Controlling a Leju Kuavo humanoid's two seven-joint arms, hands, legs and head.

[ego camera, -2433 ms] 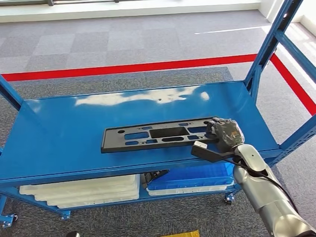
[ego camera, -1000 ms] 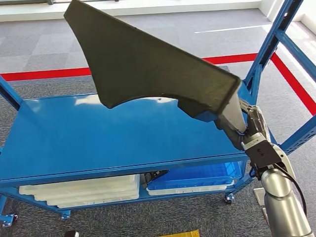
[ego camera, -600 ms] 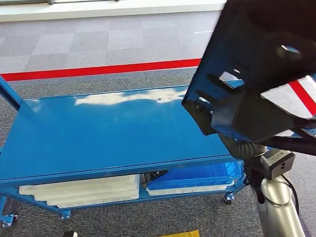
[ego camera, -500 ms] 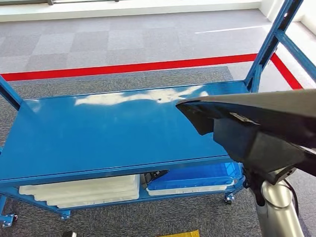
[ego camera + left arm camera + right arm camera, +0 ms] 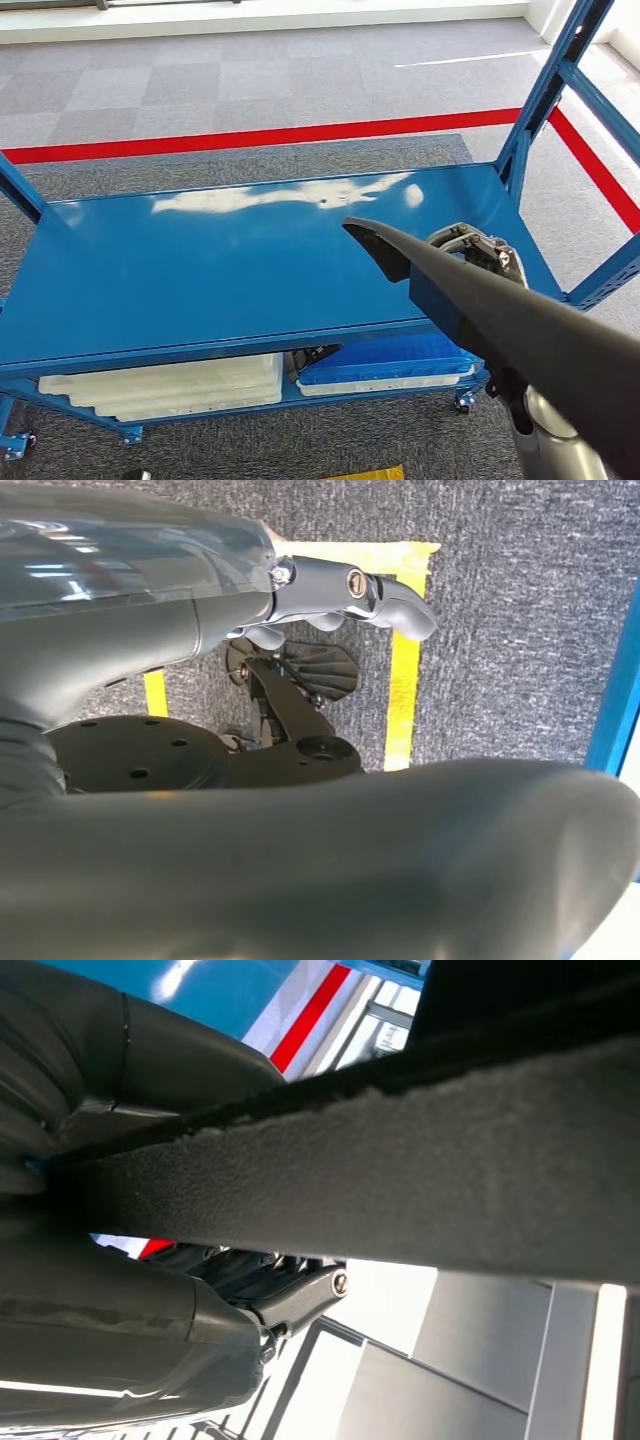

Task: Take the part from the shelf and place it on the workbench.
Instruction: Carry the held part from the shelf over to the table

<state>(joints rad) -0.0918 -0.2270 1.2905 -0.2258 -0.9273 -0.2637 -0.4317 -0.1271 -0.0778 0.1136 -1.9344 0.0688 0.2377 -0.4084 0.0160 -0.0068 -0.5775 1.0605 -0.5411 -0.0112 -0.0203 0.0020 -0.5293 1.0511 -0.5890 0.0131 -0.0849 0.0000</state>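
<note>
The part [image 5: 528, 340] is a long black plastic panel, lifted clear of the blue shelf [image 5: 189, 270]. It slants from the shelf's right middle toward the lower right corner of the head view, close to the camera. My right hand [image 5: 483, 252] grips it near its far end, just above the shelf's right side. In the right wrist view the part [image 5: 392, 1170] runs across as a dark textured strip with my right hand [image 5: 151, 1310] wrapped around it. My left hand [image 5: 332, 590] hangs over the carpet, fingers stretched out and holding nothing.
White trays [image 5: 166, 385] and a blue bin [image 5: 392, 360] lie on the lower shelf. Blue uprights [image 5: 540, 100] rise at the shelf's right end. A red line [image 5: 264, 135] crosses the floor behind. Yellow tape [image 5: 404, 670] marks the carpet below my left hand.
The part has left the shelf top, swung up in my right hand, and now tilts lower, toward the lower right. The shelf top is bare.
</note>
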